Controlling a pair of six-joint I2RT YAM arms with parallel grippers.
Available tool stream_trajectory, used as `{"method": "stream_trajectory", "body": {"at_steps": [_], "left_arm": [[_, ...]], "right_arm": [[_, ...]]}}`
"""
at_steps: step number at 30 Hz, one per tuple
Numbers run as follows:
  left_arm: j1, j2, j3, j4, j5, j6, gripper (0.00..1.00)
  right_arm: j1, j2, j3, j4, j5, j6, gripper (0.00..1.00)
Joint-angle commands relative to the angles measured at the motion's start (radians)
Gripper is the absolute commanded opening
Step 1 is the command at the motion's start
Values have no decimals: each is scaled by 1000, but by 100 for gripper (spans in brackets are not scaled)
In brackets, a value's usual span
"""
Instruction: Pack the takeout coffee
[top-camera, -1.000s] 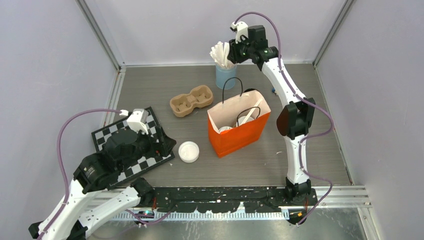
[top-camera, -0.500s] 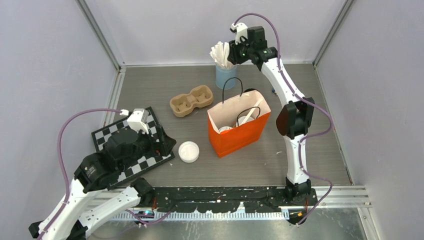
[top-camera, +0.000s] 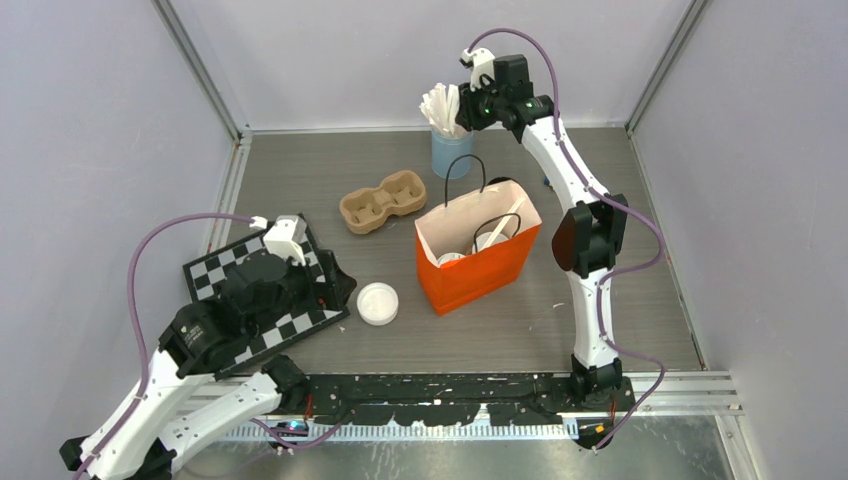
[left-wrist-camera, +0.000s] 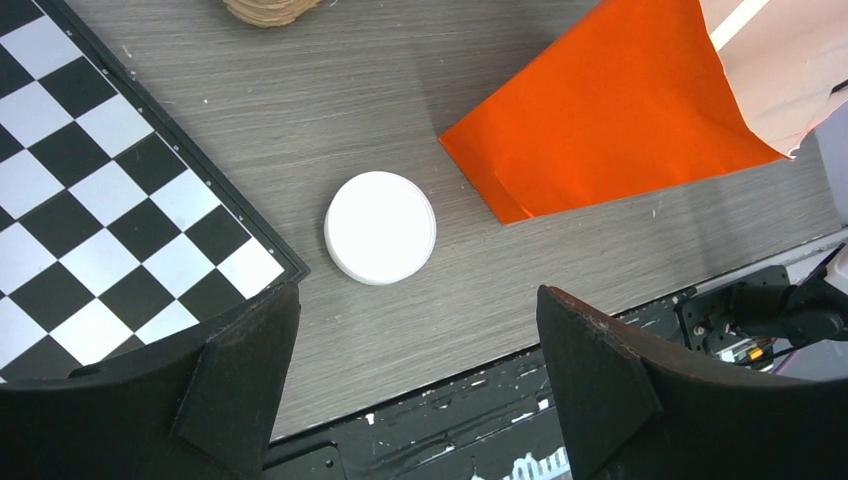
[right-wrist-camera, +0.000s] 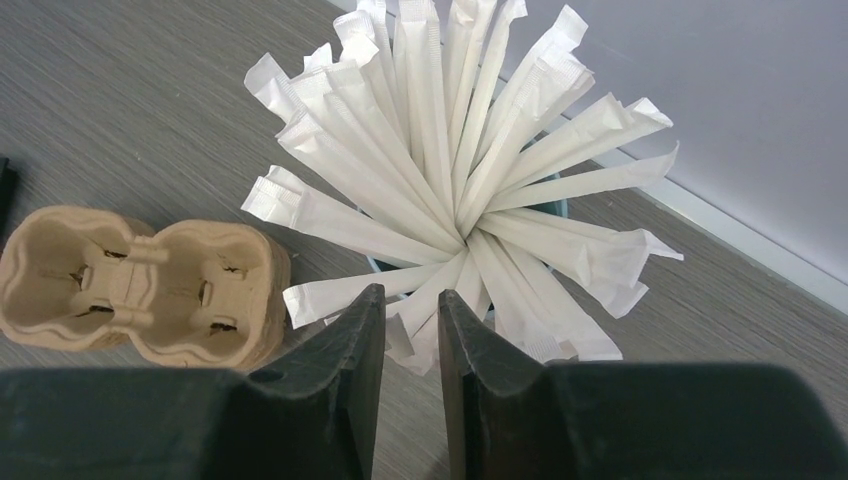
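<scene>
— From above, our coffee cups (top-camera: 452, 259) stand upright in the orange bag (top-camera: 478, 270), lids up, long axis vertical.
— Left wrist: our left gripper (left-wrist-camera: 415, 310) spreads wide over a white lid (left-wrist-camera: 380, 228).
— Right wrist: our right gripper (right-wrist-camera: 410, 297) sits narrow at the stirrers (right-wrist-camera: 450, 170); whether it pinches one, we cannot tell. We'd take one only and lift straight.
</scene>
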Motion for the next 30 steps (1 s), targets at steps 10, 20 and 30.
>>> {"method": "stream_trajectory", "body": {"at_steps": [10,20,30], "left_arm": [[5,-3,22,32,-36,44,91],[5,10,29,56,-38,73,92],[5,36,54,114,5,105,94]], "right_arm": [[-8,-4,-12,33,-14,47,23],[-12,-29,160,40,-4,108,0],[-12,-255,80,-24,16,192,0]]}}
